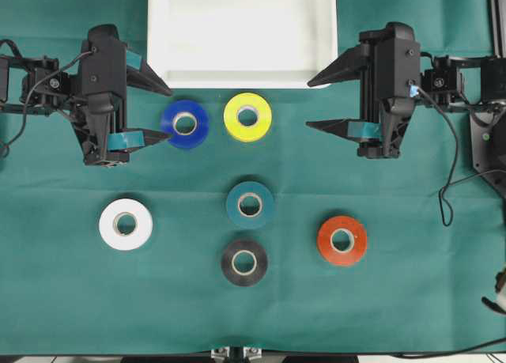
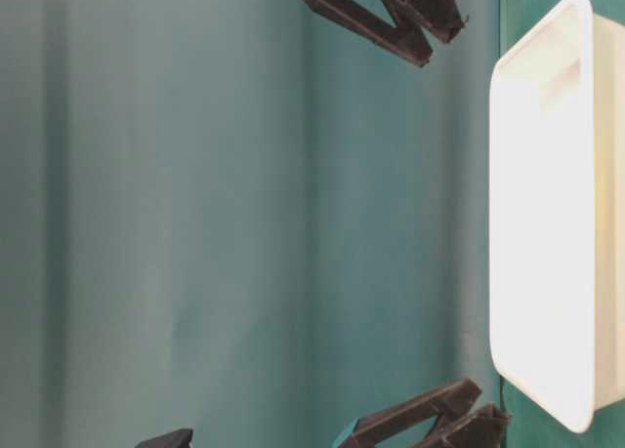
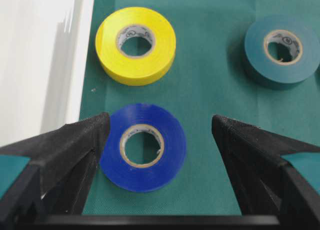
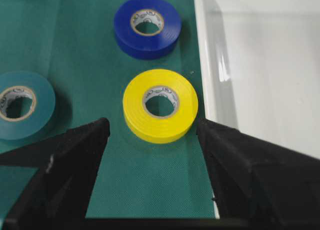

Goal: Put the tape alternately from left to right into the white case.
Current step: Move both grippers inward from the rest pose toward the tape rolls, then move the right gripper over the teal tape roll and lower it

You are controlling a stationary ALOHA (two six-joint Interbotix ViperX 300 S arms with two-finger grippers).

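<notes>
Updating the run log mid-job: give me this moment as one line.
left tool: open, blue roll below its fingertips | right tool: open, nearing yellow roll | white case: no rolls seen | all six on cloth

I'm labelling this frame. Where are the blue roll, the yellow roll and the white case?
blue roll [image 1: 173,125], overhead view, left of its ring face.
yellow roll [image 1: 247,101], overhead view, top of its ring face.
white case [image 1: 237,80], overhead view, near rim.
</notes>
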